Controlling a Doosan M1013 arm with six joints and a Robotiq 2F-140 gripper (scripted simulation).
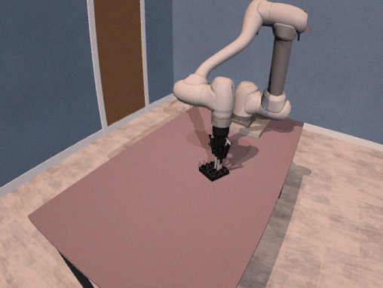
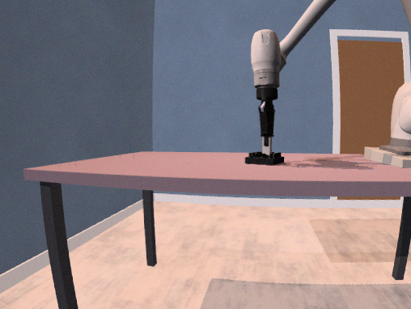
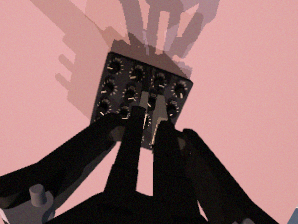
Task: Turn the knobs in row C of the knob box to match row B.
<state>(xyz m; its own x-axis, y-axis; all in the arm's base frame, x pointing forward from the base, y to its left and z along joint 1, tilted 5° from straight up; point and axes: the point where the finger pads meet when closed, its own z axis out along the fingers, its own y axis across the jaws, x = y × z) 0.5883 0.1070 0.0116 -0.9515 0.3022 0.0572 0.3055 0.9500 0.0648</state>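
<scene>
The black knob box (image 1: 210, 174) (image 2: 259, 160) (image 3: 127, 78) stands on its feet on the pink table (image 1: 151, 211) (image 2: 162, 166) (image 3: 253, 63), with four rows of small dark knobs. My gripper (image 1: 217, 164) (image 2: 266, 150) (image 3: 150, 104) points straight down onto it. Its fingers stand narrow and are shut on one knob (image 3: 152, 102) in the second row from the top of the wrist view, the third from the left in that view. That knob's white line shows between the fingers. The printed names and marks are too small to read.
The arm's base stands on a light block (image 1: 250, 127) (image 2: 386, 155) at the far end of the table. The arm's shadow lies on the table beyond the box. A brown door (image 1: 118, 56) (image 2: 370, 97) is in the blue wall.
</scene>
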